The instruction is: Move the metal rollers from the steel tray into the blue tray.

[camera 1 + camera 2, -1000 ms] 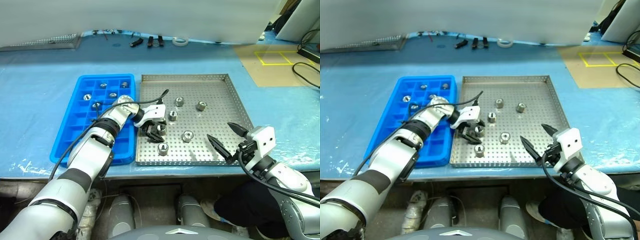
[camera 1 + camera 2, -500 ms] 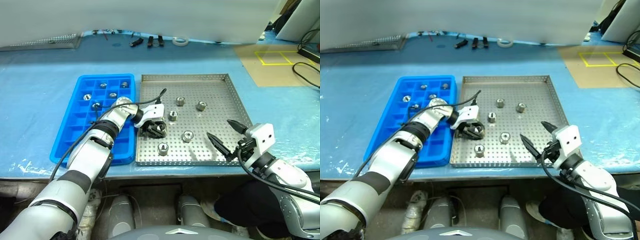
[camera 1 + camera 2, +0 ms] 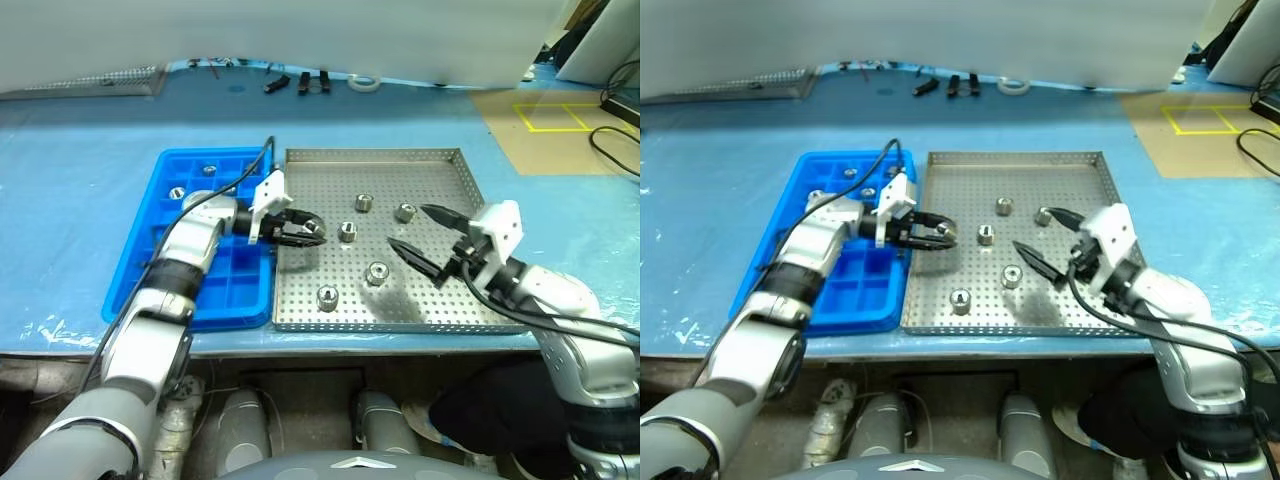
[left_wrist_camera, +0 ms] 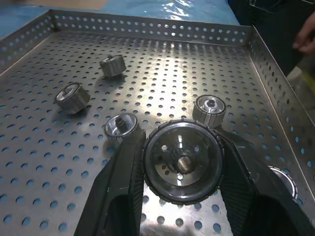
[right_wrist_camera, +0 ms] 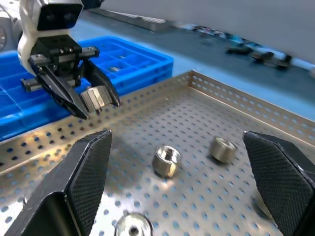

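Since a second ago the left gripper [image 3: 305, 228] has closed on a roller [image 4: 183, 162] and lifted it off the steel tray [image 3: 455, 300], swinging back toward that tray's left rim, while the right gripper [image 3: 425, 235] has come in over the tray's right half. The left jaws are clamped on the roller, one finger on each side of its round wall, with its holed end face toward the wrist camera; the right jaws stand wide apart and hold nothing. Five rollers are left on the perforated floor: one near the front [image 3: 327, 296], one in the middle [image 3: 377, 272], one just beside the left gripper [image 3: 347, 231], and two farther back [image 3: 364, 203] [image 3: 404, 212], which makes five if the count is right. The blue tray [image 3: 135, 275] lies touching the steel tray's left side and already has several rollers in its far compartments [image 3: 177, 192]. The step in hand looks like the carry to the blue tray. To do it well, keep the grip firm, clear both rims before lowering, centre the roller over one free compartment, and release only when it is low inside the walls so it cannot bounce out. Meanwhile the right gripper should keep apart from the left arm's path.
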`<state>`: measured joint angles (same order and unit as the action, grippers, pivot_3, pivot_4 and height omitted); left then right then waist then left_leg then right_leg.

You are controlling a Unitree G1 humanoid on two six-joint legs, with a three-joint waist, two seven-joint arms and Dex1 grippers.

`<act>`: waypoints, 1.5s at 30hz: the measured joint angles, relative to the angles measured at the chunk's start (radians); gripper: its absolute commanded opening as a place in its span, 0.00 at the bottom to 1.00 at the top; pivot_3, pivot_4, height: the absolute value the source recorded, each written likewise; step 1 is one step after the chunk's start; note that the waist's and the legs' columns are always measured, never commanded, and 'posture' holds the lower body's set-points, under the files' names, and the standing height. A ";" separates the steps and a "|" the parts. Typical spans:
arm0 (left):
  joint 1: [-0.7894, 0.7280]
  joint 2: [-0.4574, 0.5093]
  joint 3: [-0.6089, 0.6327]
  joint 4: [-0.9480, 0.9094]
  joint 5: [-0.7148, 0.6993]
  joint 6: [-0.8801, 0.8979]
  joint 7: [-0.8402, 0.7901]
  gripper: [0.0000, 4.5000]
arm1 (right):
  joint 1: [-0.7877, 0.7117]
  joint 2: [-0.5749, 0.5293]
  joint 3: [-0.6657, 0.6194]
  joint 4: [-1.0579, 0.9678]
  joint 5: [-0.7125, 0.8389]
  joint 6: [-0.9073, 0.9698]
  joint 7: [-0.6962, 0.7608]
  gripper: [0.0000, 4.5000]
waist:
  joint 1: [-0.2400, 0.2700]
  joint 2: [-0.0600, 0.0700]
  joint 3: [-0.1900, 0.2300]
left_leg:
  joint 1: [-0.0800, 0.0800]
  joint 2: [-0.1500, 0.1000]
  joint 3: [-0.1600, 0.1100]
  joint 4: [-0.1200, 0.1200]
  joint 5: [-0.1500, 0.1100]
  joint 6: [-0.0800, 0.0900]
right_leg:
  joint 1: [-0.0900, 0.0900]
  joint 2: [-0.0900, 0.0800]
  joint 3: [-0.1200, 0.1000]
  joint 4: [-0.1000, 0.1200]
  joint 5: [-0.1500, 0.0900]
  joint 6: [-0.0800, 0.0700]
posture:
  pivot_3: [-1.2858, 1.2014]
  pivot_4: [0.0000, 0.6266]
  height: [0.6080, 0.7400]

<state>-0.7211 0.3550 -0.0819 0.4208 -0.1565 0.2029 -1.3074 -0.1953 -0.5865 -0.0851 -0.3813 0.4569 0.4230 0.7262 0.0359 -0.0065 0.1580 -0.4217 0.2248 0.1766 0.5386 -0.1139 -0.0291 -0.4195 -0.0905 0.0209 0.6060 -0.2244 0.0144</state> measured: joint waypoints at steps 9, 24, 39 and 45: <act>0.278 0.073 0.175 -0.436 -0.046 0.193 0.367 0.38 | -0.293 0.121 0.206 0.268 -0.038 -0.075 0.194 1.00 | 0.090 0.002 0.002 | -0.004 0.001 -0.002 0.000 0.000 -0.001 | -0.002 -0.001 -0.004 0.000 0.000 0.000 | 0.65 0.24 1.00; 0.410 0.018 0.280 -0.525 -0.013 0.188 0.810 0.38 | -0.440 0.244 0.259 0.449 -0.071 -0.133 0.306 1.00 | 0.220 0.002 0.002 | -0.019 0.001 -0.023 0.006 0.004 -0.007 | -0.003 -0.001 -0.020 0.004 0.000 -0.002 | 0.69 0.24 1.00; 0.255 -0.004 0.190 -0.224 0.047 0.104 0.896 0.45 | -0.414 0.209 0.250 0.441 -0.099 -0.136 0.282 1.00 | 0.225 0.002 0.002 | -0.019 0.000 -0.027 0.006 0.007 -0.012 | -0.004 0.000 -0.022 0.006 0.001 0.000 | 0.65 0.24 1.00; 0.244 0.010 0.180 -0.197 0.050 0.080 0.894 0.86 | -0.407 0.199 0.244 0.414 -0.100 -0.132 0.261 1.00 | 0.218 0.002 0.002 | -0.018 0.000 -0.027 0.006 0.007 -0.012 | -0.004 0.001 -0.022 0.009 0.001 -0.002 | 0.65 0.24 1.00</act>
<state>-0.4769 0.3647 0.0979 0.2234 -0.1060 0.2826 -0.4130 -0.6028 -0.3875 0.1591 0.0331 0.3570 0.2906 0.9870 0.2541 -0.0041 0.1601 -0.4398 0.2252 0.1498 0.5451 -0.1066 -0.0408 -0.4235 -0.0899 -0.0011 0.6145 -0.2236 0.0129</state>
